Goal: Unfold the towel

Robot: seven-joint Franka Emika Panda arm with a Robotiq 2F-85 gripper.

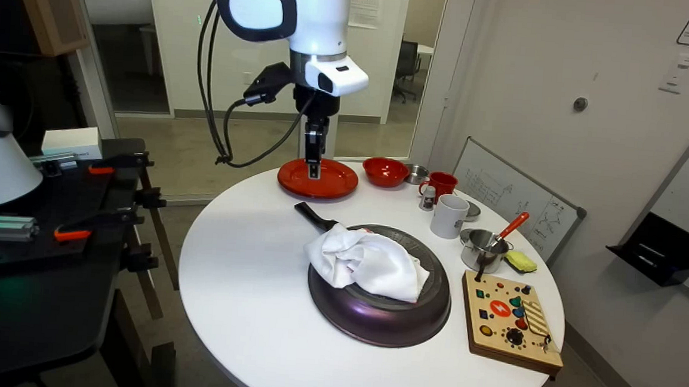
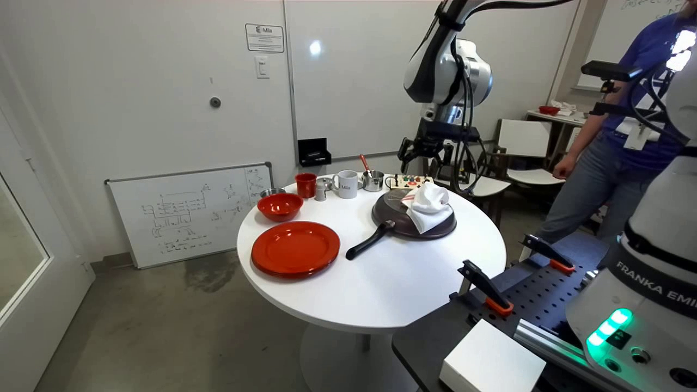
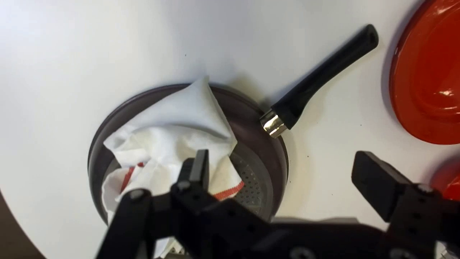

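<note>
At left (wrist view), the towel (image 3: 179,140) is lying crumpled on an overturned pan (image 3: 251,140); the tool (image 3: 282,163), jaws wide apart, is gripping nothing. Layered folds are probably inviting a whole-bundle pinch; the handle (image 3: 323,73), farther right, is possibly obstructing descent.

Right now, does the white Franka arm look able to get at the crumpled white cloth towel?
Probably yes: its open black tool hangs higher and empty, and nothing visible covers the towel atop the upturned, round, dark-purple pan.
</note>
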